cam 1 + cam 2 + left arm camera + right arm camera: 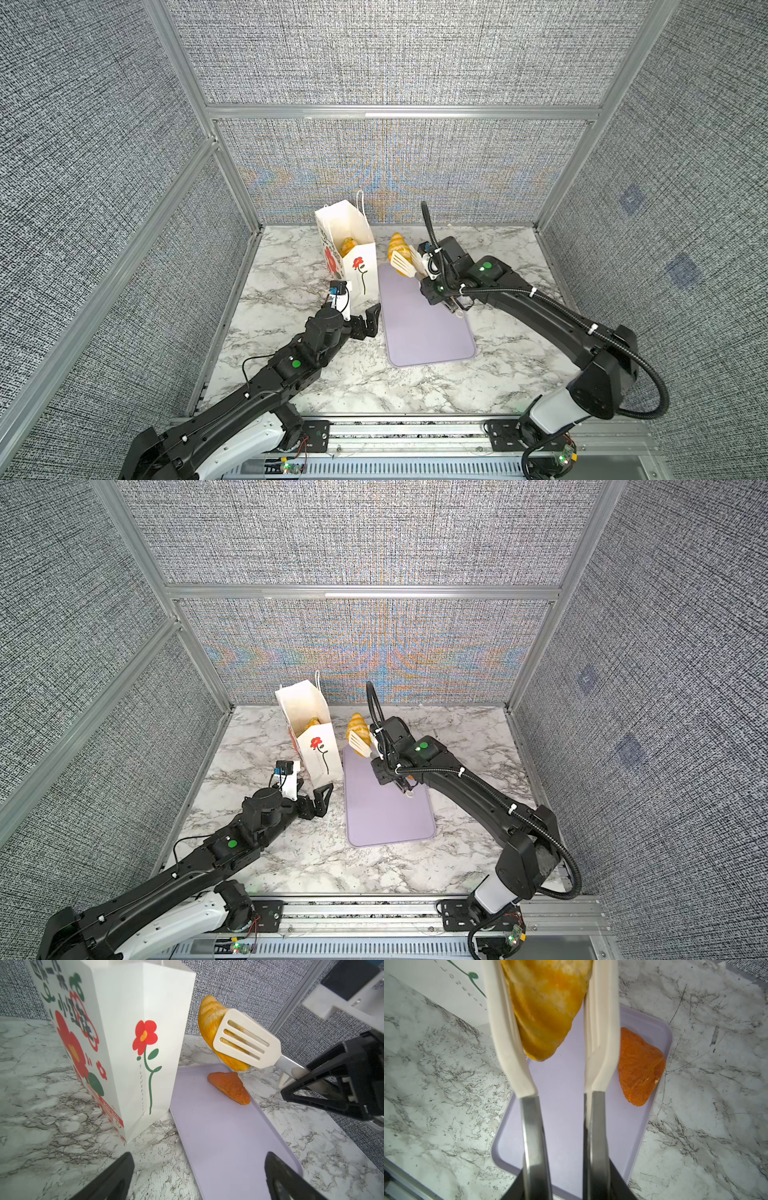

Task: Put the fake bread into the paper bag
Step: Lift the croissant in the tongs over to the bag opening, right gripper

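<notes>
One marble bench [498, 374] carries everything. Lavender tray [419, 332] at centre; paper bag [361, 280] upright just beside its 11 o'clock corner, mouth open. Left tool [197, 1178] at bag's 6 o'clock, jaws spread wide, empty. Right tool [566, 1187] clamped on steel handles of white tongs [247, 1043]. Tongs pinch a striped croissant [209, 1022], aloft over tray's 12 o'clock edge. Orange-brown triangular pastry [228, 1086] lies near tray's 1 o'clock corner. Another golden pastry [347, 246] inside bag.
</notes>
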You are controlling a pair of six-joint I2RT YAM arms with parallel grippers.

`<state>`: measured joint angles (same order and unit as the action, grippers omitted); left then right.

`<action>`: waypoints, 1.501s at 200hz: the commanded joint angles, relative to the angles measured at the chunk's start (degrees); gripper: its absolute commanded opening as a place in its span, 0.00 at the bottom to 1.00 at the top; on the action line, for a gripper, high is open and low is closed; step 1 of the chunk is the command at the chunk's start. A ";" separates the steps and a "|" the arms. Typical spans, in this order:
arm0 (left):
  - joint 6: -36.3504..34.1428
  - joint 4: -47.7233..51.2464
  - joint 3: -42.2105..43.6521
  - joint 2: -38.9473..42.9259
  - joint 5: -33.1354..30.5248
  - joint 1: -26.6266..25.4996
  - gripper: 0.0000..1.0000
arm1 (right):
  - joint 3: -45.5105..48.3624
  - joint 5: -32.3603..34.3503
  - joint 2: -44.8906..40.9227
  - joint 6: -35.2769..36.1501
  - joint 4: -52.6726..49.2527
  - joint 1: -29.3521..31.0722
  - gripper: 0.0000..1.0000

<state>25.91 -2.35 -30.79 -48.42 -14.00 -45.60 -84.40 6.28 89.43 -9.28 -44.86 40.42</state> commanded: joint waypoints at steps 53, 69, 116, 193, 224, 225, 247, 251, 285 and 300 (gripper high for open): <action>-4.24 4.10 -4.52 -0.09 -3.74 0.31 0.99 | -4.89 -1.88 -3.40 0.48 -0.02 2.35 0.39; -4.64 4.41 -5.03 0.06 -4.09 0.67 0.99 | -5.42 -1.89 -3.82 0.84 0.80 3.03 0.39; -6.02 6.43 -6.70 1.26 -3.34 3.56 1.00 | -9.55 -2.35 -2.91 1.96 1.31 4.75 0.39; -6.68 8.20 -7.09 3.07 0.86 9.88 0.99 | -19.65 -6.13 4.64 3.37 2.19 5.98 0.39; -6.48 8.78 -6.92 3.34 1.35 11.95 1.00 | -24.28 -6.53 8.94 4.32 1.81 5.98 0.39; -6.53 8.81 -6.88 3.38 1.44 11.99 1.00 | -24.48 -6.49 9.06 4.29 1.71 5.98 0.39; -5.92 9.09 -6.85 3.42 0.75 13.02 0.99 | -28.47 -6.38 12.38 4.87 0.84 5.94 0.39; -6.00 9.09 -6.75 3.51 0.75 13.22 0.99 | -29.26 -6.38 13.14 4.92 0.69 5.85 0.39; -6.61 9.28 -6.42 3.43 1.55 14.73 1.00 | -34.72 -6.10 17.98 4.99 -0.37 5.17 0.39; -6.58 9.29 -6.12 3.45 1.87 15.27 1.00 | -36.85 -6.04 20.01 5.06 -1.09 4.64 0.39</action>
<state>19.53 7.16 -37.19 -44.99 -13.26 -30.98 -118.45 -0.21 107.46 -4.58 -45.56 45.65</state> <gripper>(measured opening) 0.996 0.391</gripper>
